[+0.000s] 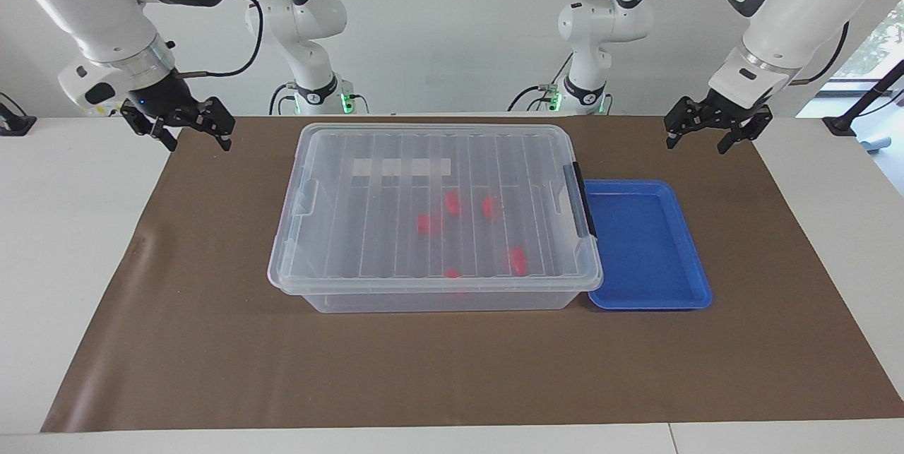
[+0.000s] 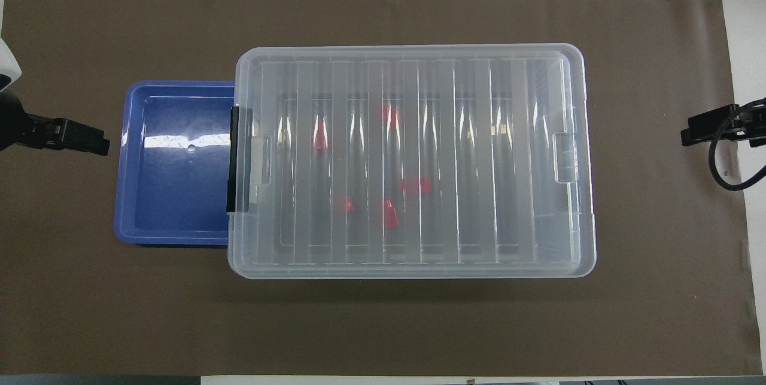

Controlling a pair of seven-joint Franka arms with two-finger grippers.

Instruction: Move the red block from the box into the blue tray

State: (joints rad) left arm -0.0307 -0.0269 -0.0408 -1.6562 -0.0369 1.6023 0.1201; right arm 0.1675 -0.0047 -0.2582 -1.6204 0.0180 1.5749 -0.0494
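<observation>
The box point(image 1: 381, 256) stands in the middle of the brown mat with its ribbed clear lid point(image 1: 395, 157) on. It also shows in the overhead view point(image 2: 538, 253). Several red blocks lie inside and show through the lid, one of them near the middle point(image 1: 429, 223) point(image 2: 415, 184). The blue tray point(image 1: 646, 242) point(image 2: 173, 193) lies empty against the box at the left arm's end. My left gripper point(image 1: 699, 140) point(image 2: 78, 139) hangs open and empty above the mat's edge near the tray. My right gripper point(image 1: 198, 138) point(image 2: 706, 130) hangs open and empty over the mat's other end.
A dark grey latch point(image 1: 583, 200) sits on the box's side next to the tray; the latch at the right arm's end point(image 1: 307, 196) looks clear. The brown mat point(image 1: 452, 369) lies bare on the box's side away from the robots. White table shows at both ends.
</observation>
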